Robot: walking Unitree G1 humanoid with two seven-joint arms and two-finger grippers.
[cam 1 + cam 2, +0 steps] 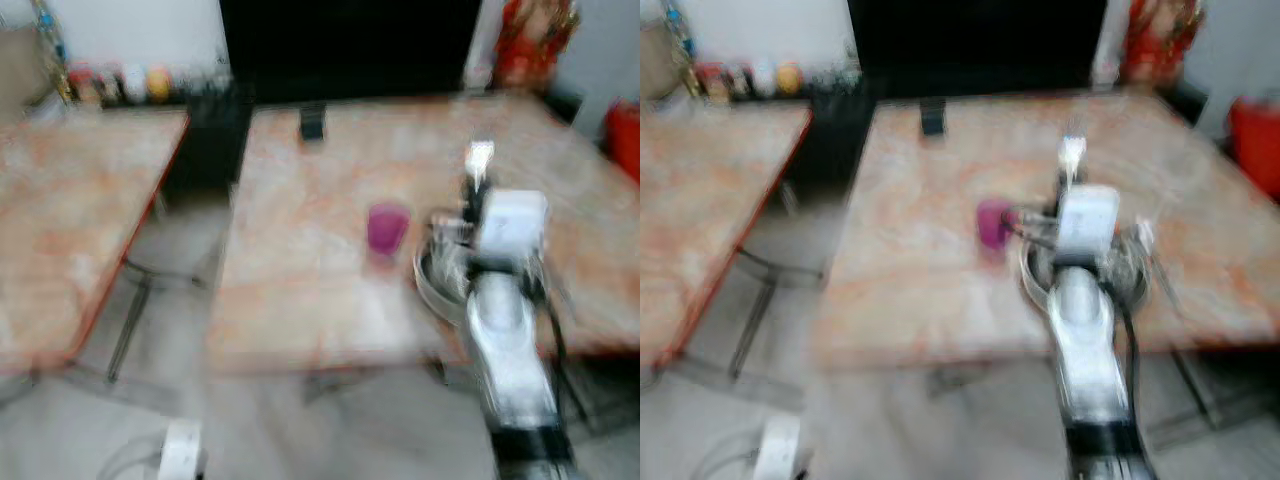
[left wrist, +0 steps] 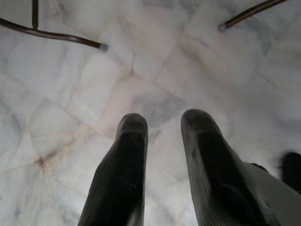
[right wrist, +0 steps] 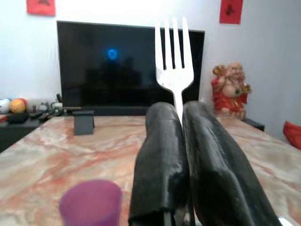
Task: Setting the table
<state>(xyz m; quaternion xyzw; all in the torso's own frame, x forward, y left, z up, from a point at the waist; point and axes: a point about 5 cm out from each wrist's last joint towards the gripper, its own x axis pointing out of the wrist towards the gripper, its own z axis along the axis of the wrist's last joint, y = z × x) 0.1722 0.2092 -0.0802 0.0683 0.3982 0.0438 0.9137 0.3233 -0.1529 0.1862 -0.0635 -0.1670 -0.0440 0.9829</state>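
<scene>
The right gripper (image 3: 181, 155) pinched a fork (image 3: 173, 61) upright, and should probably lay it gently beside the bowl (image 1: 440, 280); left fingers (image 2: 122, 174) hung parted.

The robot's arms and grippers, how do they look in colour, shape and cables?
The right arm is glossy silver with a white boxy wrist and thin black cables. The right gripper and left gripper each have two long, rounded, finely ribbed black fingers.
</scene>
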